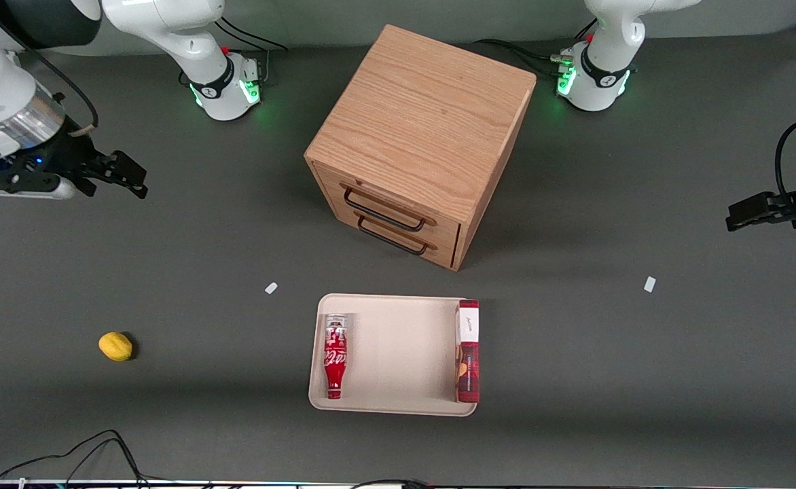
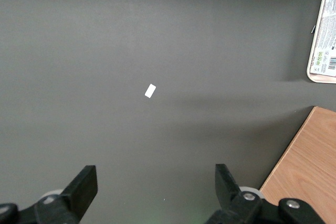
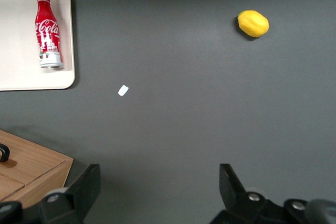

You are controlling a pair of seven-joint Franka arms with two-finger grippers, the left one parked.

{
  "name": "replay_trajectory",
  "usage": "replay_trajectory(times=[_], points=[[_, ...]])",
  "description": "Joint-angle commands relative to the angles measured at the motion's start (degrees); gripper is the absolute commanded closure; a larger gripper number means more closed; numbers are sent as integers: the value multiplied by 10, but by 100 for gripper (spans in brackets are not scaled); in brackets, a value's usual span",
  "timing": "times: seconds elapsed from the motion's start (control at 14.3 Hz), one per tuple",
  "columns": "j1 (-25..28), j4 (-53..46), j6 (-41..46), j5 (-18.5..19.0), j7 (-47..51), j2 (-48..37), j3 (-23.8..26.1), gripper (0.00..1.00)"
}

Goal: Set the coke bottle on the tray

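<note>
lying on its side inside the large flat beige tray [image 1: 398, 353] with rounded corners, the small slim red coke bottle [image 1: 335, 355] with white script is seen along the tray's edge nearest the working arm, its silvery base pointing toward the wooden drawer cabinet [image 1: 420, 146] and its red cap toward the front camera. the bottle is touched by nothing, so the placing is judged to be done. the black two-finger gripper [image 1: 109, 173] of the right arm is held well apart from the tray, raised over bare dark table toward the working arm's end, its fingers [image 3: 84, 190] spread wide with nothing between them; this pose is read as a retreat clear of the load. a flat red-and-white rectangular box [image 1: 467, 350] is also carried by the tray, set along the edge farthest from the gripper, with bare tray floor between box and bottle. a small yellow lemon-like fruit [image 1: 115, 346] lies on the table nearer to the gripper than the tray is, and a small white tag [image 1: 271, 288] lies between gripper and tray.
</note>
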State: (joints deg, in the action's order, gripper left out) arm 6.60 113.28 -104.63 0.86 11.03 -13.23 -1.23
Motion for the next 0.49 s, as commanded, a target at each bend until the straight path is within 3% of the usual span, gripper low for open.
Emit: replay_trajectory(times=[0.0,0.42], points=[[7,-24,28,-16,-31,9,-18,0],[9,-96,100,-14,-26,42,-17,0]])
